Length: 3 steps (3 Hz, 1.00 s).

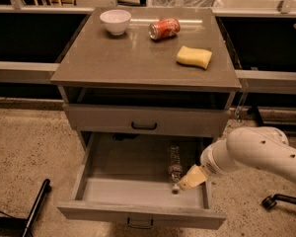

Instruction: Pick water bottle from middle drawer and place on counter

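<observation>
Water bottle (174, 163) lies lengthwise in the open middle drawer (138, 214), lower centre of frame, with the gripper (190, 177) just right of its cap end, fully open; risk: a sideways nudge rolls the round bottle away.

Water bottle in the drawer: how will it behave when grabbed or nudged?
Lying on its side in the middle drawer, the water bottle likely rolls if nudged. Clear plastic: probably light, may flex. The gripper is beside its cap end.
</observation>
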### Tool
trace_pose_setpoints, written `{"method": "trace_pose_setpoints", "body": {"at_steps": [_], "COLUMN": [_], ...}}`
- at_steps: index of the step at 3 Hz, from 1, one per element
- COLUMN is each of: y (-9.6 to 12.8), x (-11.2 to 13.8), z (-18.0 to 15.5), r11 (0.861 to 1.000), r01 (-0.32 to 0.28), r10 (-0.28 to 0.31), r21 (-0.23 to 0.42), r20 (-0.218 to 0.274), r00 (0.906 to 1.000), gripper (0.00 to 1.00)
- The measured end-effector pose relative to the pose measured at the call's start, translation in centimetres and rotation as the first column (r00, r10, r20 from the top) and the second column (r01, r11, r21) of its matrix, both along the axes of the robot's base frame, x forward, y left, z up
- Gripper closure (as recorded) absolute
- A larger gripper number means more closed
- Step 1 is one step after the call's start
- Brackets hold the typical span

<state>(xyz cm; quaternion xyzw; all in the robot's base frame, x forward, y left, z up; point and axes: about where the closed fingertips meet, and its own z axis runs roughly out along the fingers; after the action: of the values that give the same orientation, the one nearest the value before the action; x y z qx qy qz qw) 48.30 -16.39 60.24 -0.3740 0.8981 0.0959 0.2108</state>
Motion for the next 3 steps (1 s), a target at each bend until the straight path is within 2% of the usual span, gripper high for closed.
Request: {"method": "trace_pose_setpoints", "body": {"at_steps": [1,2,3], "y": [2.5,5.1,7.5], "x": [1.9,4.4,6.8], "z": [-2.5,-5.9,-9.6], "r11": [0.999,0.997,0.993], "r01": [-0.023,-0.043,-0.066], "r10": [0.022,0.036,0.050], "r21": [0.022,0.060,0.097], "r20": [0.042,0.115,0.160], "r00": [0.9989,0.9928,0.9858], "gripper": [0.00,0.00,0.00]}}
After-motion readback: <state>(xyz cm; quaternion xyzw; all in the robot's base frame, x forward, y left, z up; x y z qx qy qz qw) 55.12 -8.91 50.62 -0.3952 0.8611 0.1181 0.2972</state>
